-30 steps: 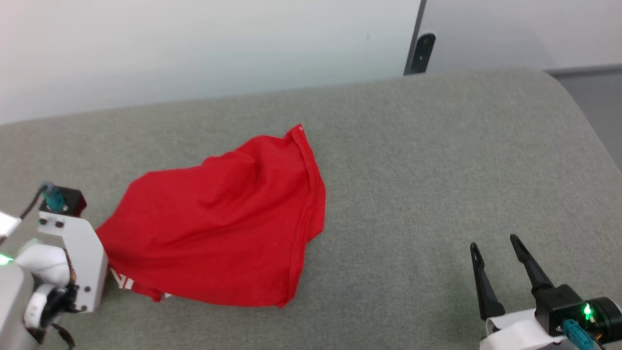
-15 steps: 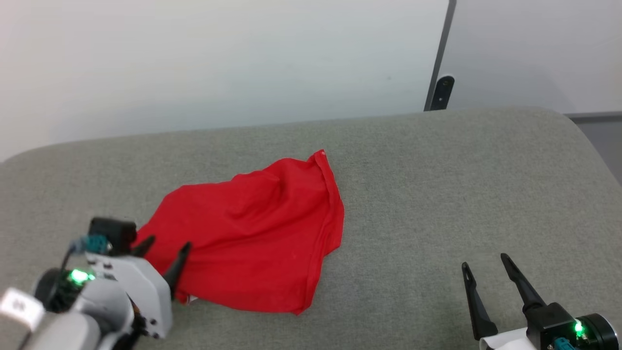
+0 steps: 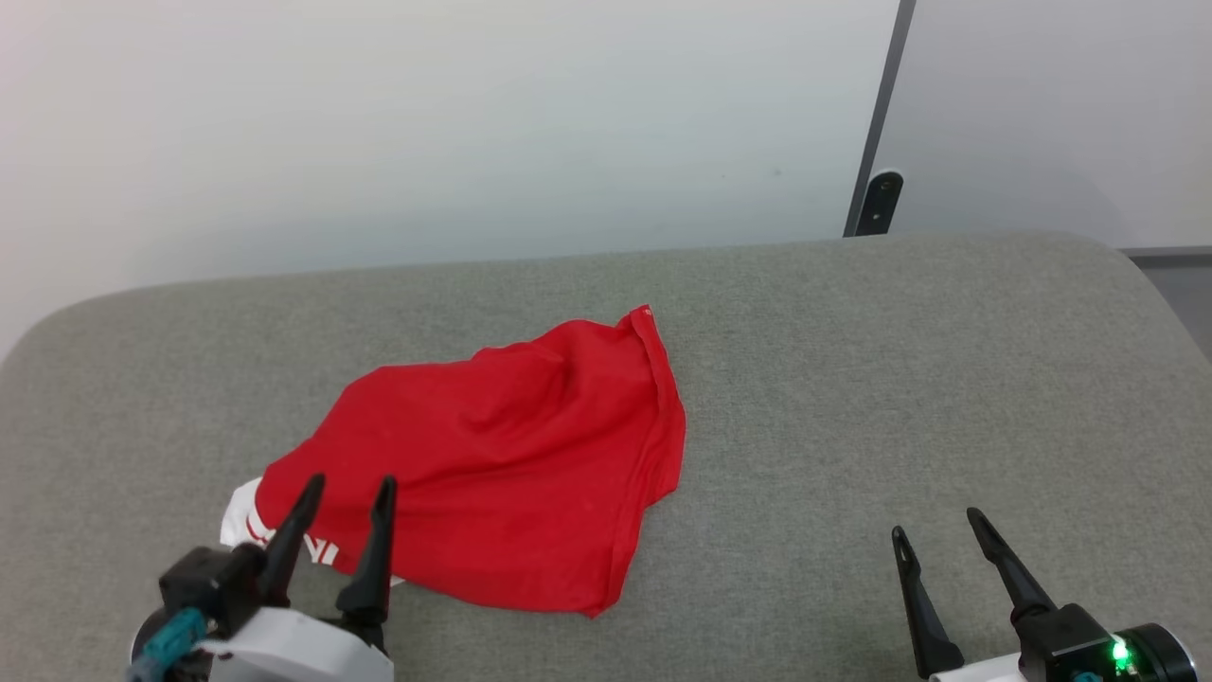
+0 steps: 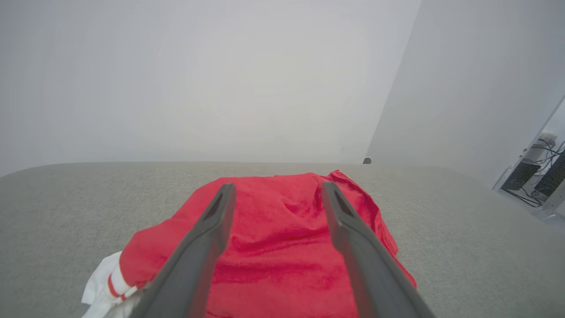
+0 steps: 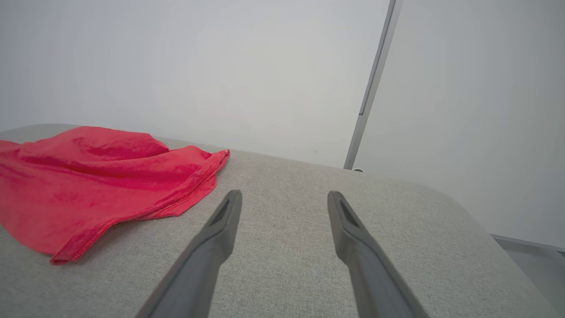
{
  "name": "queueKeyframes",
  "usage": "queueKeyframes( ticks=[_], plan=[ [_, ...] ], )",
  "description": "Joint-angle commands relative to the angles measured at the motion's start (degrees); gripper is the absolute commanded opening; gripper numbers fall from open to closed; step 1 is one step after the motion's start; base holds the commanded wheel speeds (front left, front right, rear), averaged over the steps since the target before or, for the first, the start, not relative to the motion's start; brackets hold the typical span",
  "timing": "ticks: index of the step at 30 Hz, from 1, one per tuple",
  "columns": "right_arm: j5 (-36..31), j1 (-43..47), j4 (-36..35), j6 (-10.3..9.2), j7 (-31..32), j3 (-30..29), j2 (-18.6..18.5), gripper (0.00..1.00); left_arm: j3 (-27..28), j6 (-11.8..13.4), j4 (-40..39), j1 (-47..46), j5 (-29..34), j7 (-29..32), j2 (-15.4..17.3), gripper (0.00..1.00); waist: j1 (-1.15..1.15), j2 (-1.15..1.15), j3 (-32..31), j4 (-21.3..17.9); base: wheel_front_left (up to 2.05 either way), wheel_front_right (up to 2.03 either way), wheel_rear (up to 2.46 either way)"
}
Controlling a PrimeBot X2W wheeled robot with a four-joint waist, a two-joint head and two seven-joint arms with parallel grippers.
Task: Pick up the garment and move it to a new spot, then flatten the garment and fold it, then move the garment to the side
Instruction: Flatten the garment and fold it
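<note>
The garment [image 3: 502,464] is a red shirt lying rumpled on the grey padded surface [image 3: 852,379], left of centre. A white sleeve with red stripes [image 3: 244,516] pokes out at its near left corner. My left gripper [image 3: 347,488] stands open at the garment's near left edge, fingers over the red cloth, holding nothing. In the left wrist view the garment [image 4: 282,238] lies between and beyond the open left gripper [image 4: 276,190], the white sleeve [image 4: 103,287] at lower left. My right gripper [image 3: 935,524] is open over bare surface, well right of the garment. The right wrist view shows the garment [image 5: 92,176] left of the open right gripper [image 5: 284,196].
The padded surface has rounded corners and ends against a pale wall [image 3: 426,123]. A dark vertical strip with a black fitting [image 3: 879,201] stands behind the far edge. Cabling and equipment [image 4: 540,172] stand off to the right in the left wrist view.
The camera has tilted, so the whole scene sits lower. My left arm has swung round; its open fingers now point up over the garment's near left corner, uncovering the white sleeve. The right gripper stays open.
</note>
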Motion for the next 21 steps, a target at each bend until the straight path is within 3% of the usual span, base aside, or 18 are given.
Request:
queueKeyframes(
  ticks=[1,7,13,21],
  plan=[
    [0.14,0.85,-0.02,-0.06,-0.05,-0.08,0.09,1.0,0.76,-0.38,0.47,0.91,0.64,-1.23,-0.86,1.0,0.0,0.0,-0.31,0.31,0.0,0.0,0.0],
    [0.16,1.33,-0.58,-0.06,-0.05,-0.29,0.07,1.0,5.18,-1.42,0.21,3.34,4.04,-2.09,-4.58,1.0,0.0,0.0,-1.21,0.67,0.0,0.0,0.0],
    [0.3,2.03,-1.12,-0.06,-0.05,-1.32,0.07,1.0,9.13,-4.56,-0.87,5.52,9.72,-2.0,-8.76,1.0,0.0,0.0,-1.62,1.23,0.0,0.0,0.0],
    [-0.61,1.95,-1.16,-0.06,-0.05,-0.98,0.09,1.0,11.38,-7.38,0.5,4.05,15.75,-2.01,-11.75,1.0,0.0,0.0,-1.36,3.16,0.0,0.0,0.0]
  ],
)
